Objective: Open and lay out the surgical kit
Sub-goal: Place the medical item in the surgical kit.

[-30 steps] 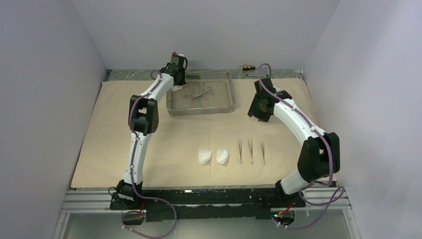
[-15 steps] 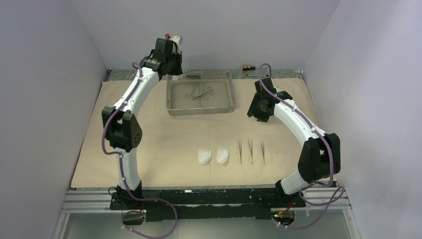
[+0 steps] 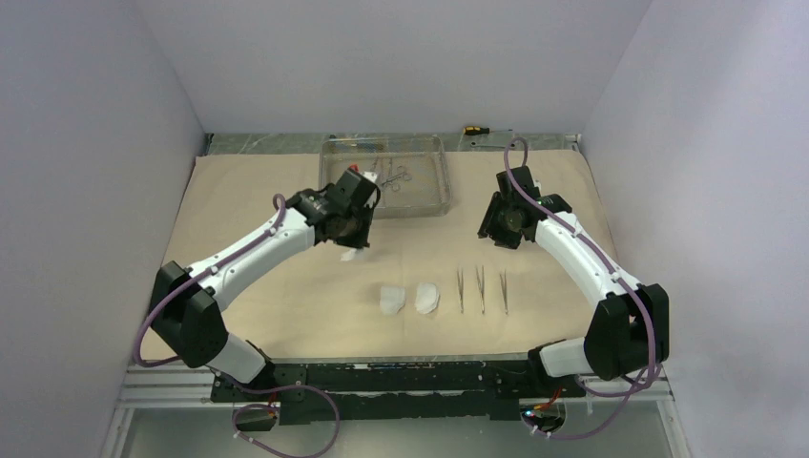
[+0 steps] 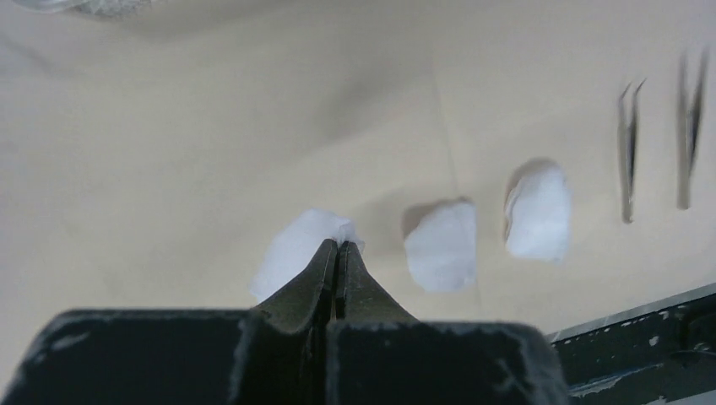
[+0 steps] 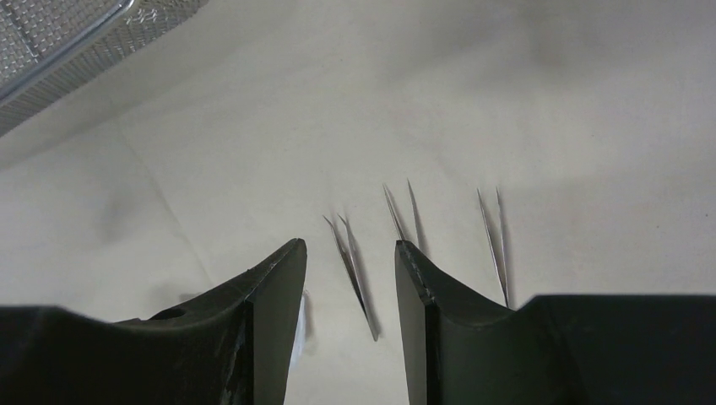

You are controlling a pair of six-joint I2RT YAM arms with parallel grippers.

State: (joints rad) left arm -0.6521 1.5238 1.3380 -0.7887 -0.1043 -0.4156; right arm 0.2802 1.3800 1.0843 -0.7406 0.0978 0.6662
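Observation:
The beige wrap cloth (image 3: pixel 286 277) lies spread over the table. The wire-mesh tray (image 3: pixel 445 181) stands at the back with ring-handled clamps (image 3: pixel 396 175) in it. Two white gauze pads (image 3: pixel 392 300) (image 3: pixel 426 298) and three tweezers (image 3: pixel 481 289) lie in a row near the front. My left gripper (image 3: pixel 353 243) is shut on a third gauze pad (image 4: pixel 291 253) and holds it over the cloth, left of the two laid pads (image 4: pixel 442 246) (image 4: pixel 539 211). My right gripper (image 5: pixel 350 249) is open and empty above the tweezers (image 5: pixel 355 266), right of the tray (image 5: pixel 67 42).
A yellow-handled screwdriver (image 3: pixel 472 129) lies on the metal strip behind the tray. Grey walls close in the left, back and right. The black front rail (image 4: pixel 642 337) runs just past the cloth's near edge.
My left arm has lifted out of the tray and swung toward the front with a gauze pad in its jaws. My right arm has shifted slightly nearer.

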